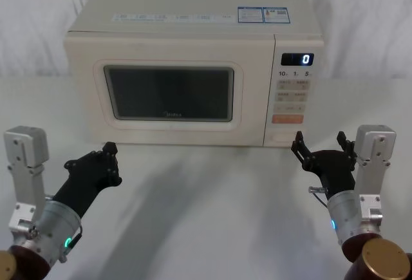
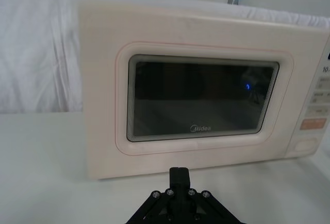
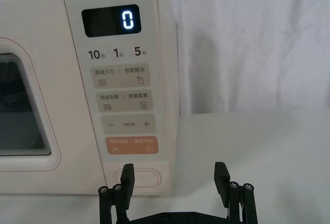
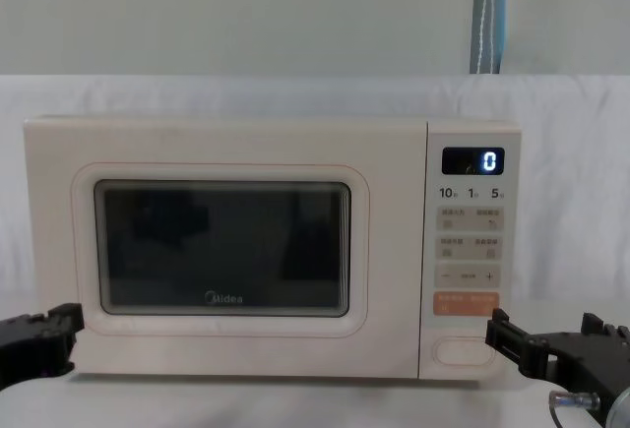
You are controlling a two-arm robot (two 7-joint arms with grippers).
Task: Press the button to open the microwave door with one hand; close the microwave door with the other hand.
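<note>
1. I see the microwave (image 1: 193,67) on the white table (image 1: 212,215), door (image 1: 168,93) shut flush with the front.
2. My right gripper (image 1: 320,147) hovers over the table just in front of the control panel (image 1: 294,93); its fingers are spread wide with nothing between them.
3. From the right wrist view the button (image 3: 140,176) sits just ahead of the right gripper (image 3: 174,175), partly behind one fingertip (image 3: 127,174); I can't tell if that tip touches it.
4. The orange key (image 3: 132,145) is directly above the button, and the display (image 3: 111,20) at the top reads 0.
5. My left gripper (image 1: 109,148) hangs low in front of the door's lower left corner, apart from it, fingers pressed together and holding nothing.
6. In the left wrist view the door window (image 2: 201,98) and logo (image 2: 201,128) lie straight ahead of the left gripper.
7. In the chest view the right gripper (image 4: 544,335) is level with the button (image 4: 464,350).
</note>
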